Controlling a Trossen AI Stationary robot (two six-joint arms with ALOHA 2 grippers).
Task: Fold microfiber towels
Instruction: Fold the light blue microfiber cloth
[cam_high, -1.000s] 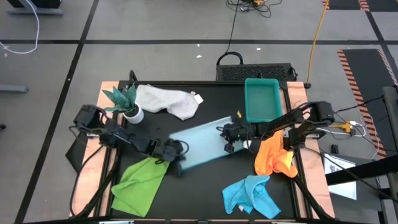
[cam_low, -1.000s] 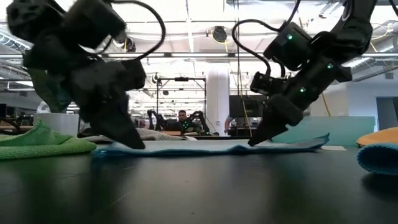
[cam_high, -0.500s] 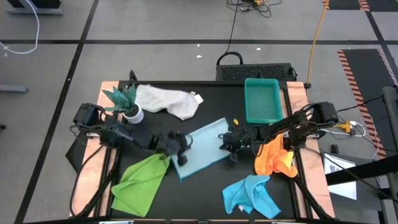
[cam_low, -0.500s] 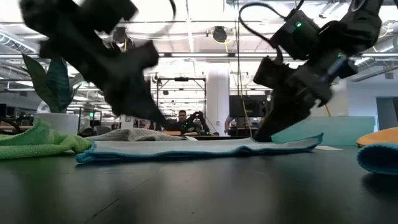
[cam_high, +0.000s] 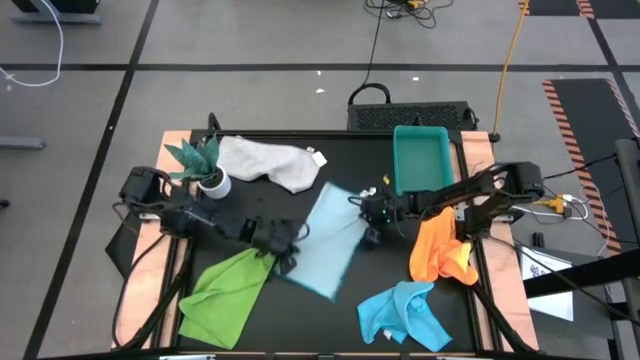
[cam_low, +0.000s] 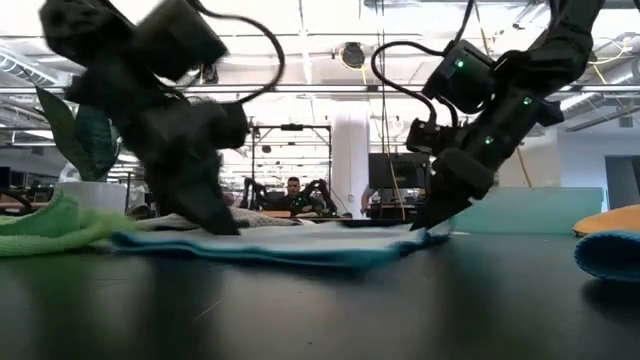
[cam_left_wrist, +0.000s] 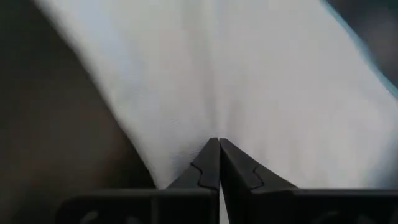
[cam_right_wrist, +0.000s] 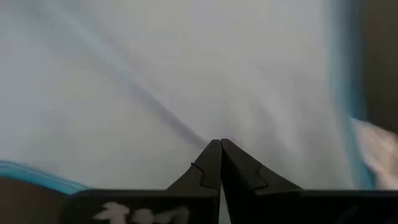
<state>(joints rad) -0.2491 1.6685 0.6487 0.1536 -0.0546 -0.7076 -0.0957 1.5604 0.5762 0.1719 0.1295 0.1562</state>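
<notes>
The pale blue towel (cam_high: 328, 240) is lying flat at the middle of the black table (cam_high: 340, 160), running from far right to near left. The left gripper (cam_high: 287, 252) is pinching the towel's left edge with closed fingers, and the right gripper (cam_high: 366, 226) is clamping its right edge the same way. The lime green towel (cam_high: 222, 296) is lying near left, the orange towel (cam_high: 440, 250) right, the turquoise towel (cam_high: 403, 313) near right, the white-grey towel (cam_high: 268, 162) far left

A pale blue towel (cam_high: 327, 240) is spread flat mid-table, pinched at opposite edges by the left gripper (cam_high: 284, 246) and right gripper (cam_high: 368, 222). A green towel (cam_high: 222, 294) is seen beside it.
</notes>
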